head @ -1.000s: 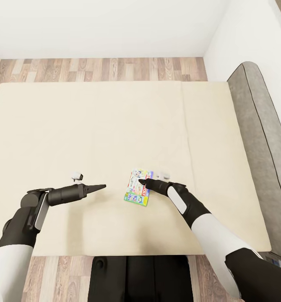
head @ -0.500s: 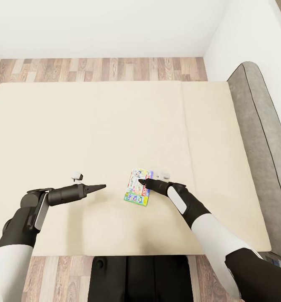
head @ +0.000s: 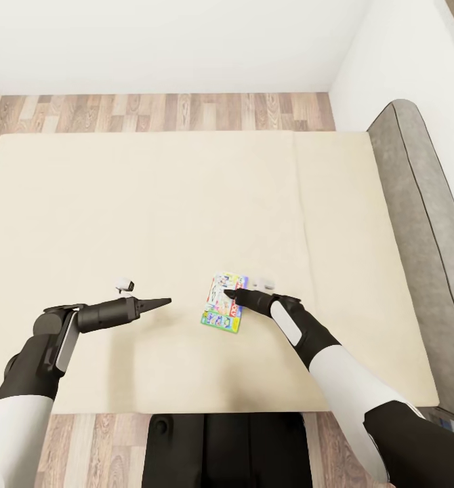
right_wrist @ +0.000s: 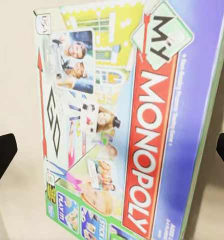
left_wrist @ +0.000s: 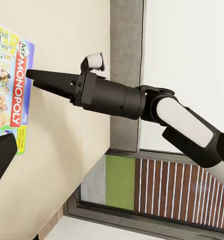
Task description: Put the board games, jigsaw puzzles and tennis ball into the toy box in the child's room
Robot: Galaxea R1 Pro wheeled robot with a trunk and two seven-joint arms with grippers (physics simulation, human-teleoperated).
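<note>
Head view: board game (head: 222,303) is lying flat at lower centre of the bed (head: 186,203).
Long axis: running top to bottom.
Nearer arm: right gripper (head: 230,294), being held spread wide over the box.
Left gripper (head: 164,301): lower left, apart; opening cannot be told.

Board game (head: 223,303) flat on bed (head: 186,203), near front edge. Right gripper (head: 231,294) directly above it; left gripper (head: 160,301) well apart, to its left.

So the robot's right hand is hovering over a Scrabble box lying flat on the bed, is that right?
Not quite: the box reads My Monopoly, not Scrabble, as the right wrist view shows plainly. The rest holds: the right hand hovers over it, fingers spread, and it lies flat on the bed.
</note>
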